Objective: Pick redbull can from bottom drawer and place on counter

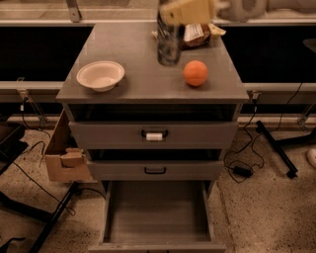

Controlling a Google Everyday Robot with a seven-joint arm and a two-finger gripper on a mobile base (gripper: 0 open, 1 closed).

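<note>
My gripper is at the top of the view, above the back middle of the counter. It is shut on the redbull can, which hangs blurred from it, upright, well above the counter surface. The orange ball lies to the right of the can. The bottom drawer is pulled open at the foot of the cabinet, and its grey tray holds nothing.
A white bowl sits on the counter's left front. A snack bag lies at the back right, partly behind the gripper. The two upper drawers with black handles are shut. A cardboard box stands left of the cabinet; cables lie on the floor.
</note>
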